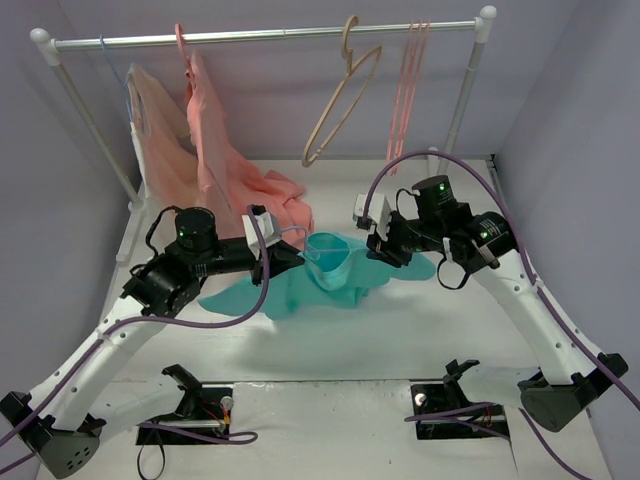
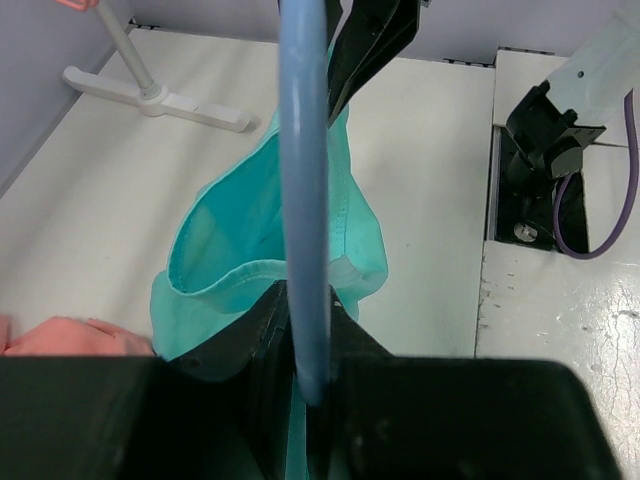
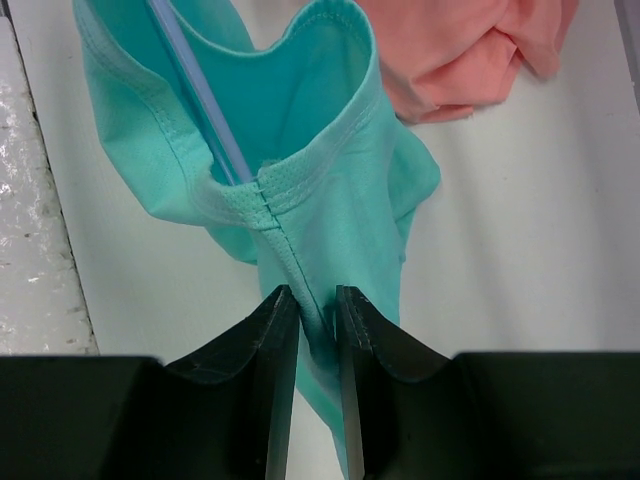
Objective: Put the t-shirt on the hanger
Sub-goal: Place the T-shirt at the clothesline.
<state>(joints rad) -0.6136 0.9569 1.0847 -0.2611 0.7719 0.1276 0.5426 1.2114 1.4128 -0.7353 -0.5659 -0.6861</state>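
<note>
An overhead rear view faces the table (image 1: 330, 345); both close wrist views share the t-shirt (image 3: 335, 225).

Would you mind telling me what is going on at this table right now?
The left gripper holds the blue hanger, whose bar reaches into the neck opening of the t-shirt. The right gripper pinches the t-shirt at the collar seam and holds that opening up. Most of the t-shirt hangs in the air, and it is not yet on the hanger.
</note>
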